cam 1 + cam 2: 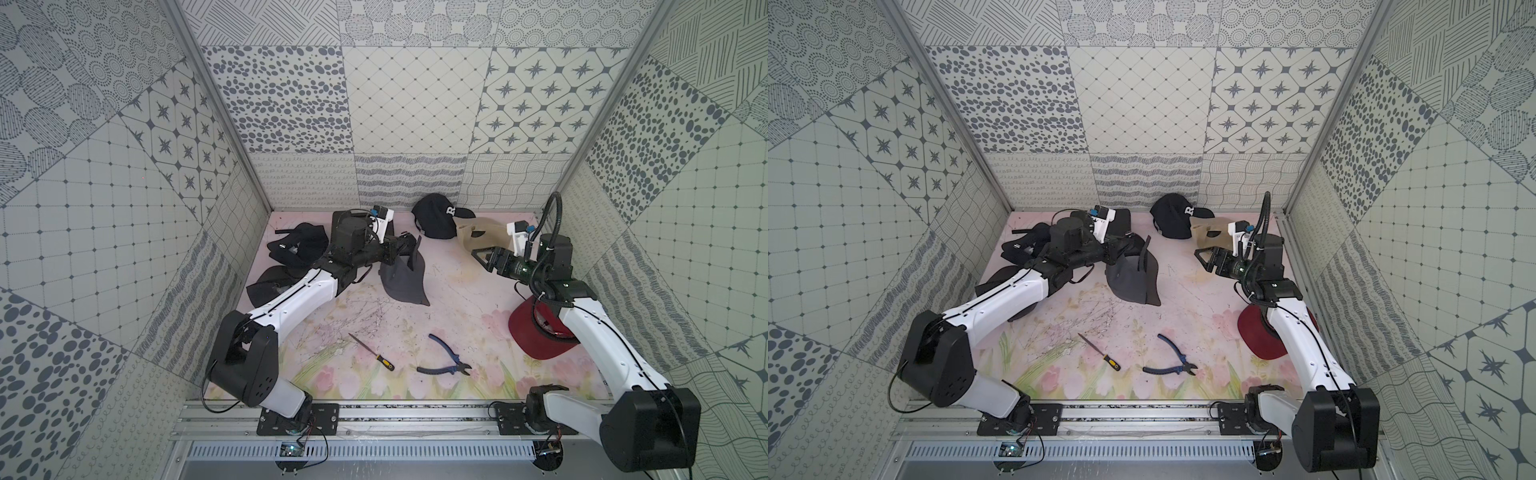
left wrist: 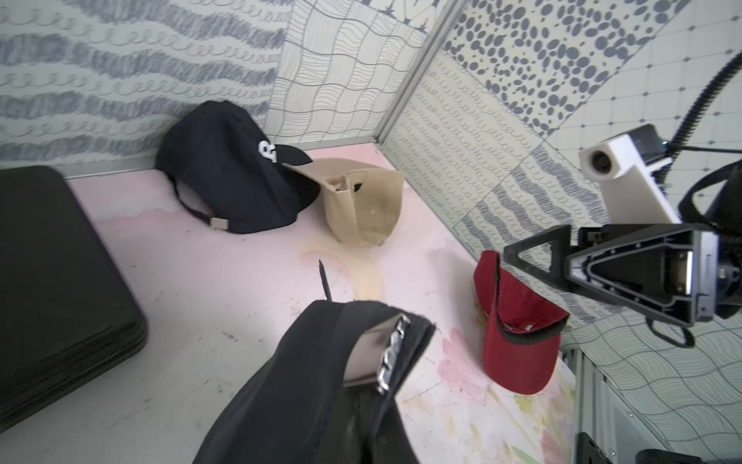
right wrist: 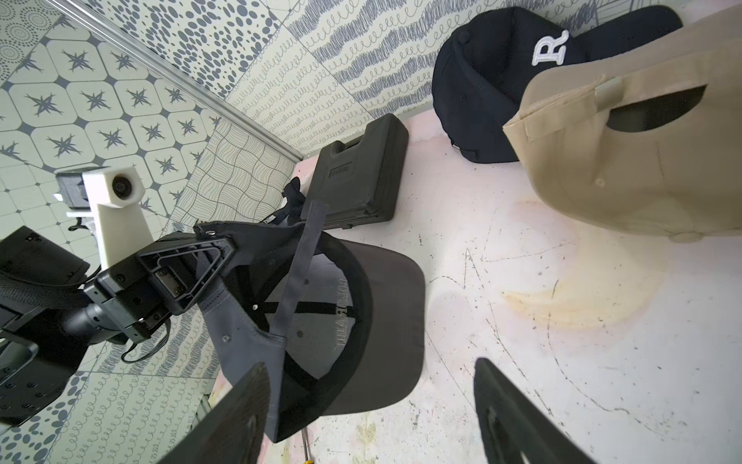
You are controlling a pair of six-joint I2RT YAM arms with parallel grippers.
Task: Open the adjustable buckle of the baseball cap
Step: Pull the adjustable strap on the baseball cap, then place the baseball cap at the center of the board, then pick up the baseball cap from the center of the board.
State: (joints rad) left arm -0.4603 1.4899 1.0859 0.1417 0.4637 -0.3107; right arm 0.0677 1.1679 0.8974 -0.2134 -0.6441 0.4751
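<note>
Left gripper [image 3: 219, 243], seen beyond a screwdriver [image 1: 374, 353] and pliers [image 1: 444, 361] lying at the front of the flowered bench [image 1: 436, 307], is clamped on the rear band of a grey cap [image 3: 361, 321]. It holds the cap mid-bench, open side showing and brim toward the bench. The right gripper [image 3: 369, 363] stands nearby with its jaws wide apart and empty, clear of the cap, and a red cap [image 1: 536, 336] lies partly under the right arm. The grey cap looks light and floppy, with only its brim stiff. Its small metal buckle [image 2: 385, 353], just beside the clamp, looks hard and slick. The cloth strap [image 3: 301, 261], whose loose end appears free of the buckle, is probably the surer place to pinch. Farther back, by the rear wall, a black cap [image 1: 436, 216] with a white letter touches a tan cap [image 1: 478, 235]. A black case [image 3: 361, 172] lies flat and shut, its contents hidden.
</note>
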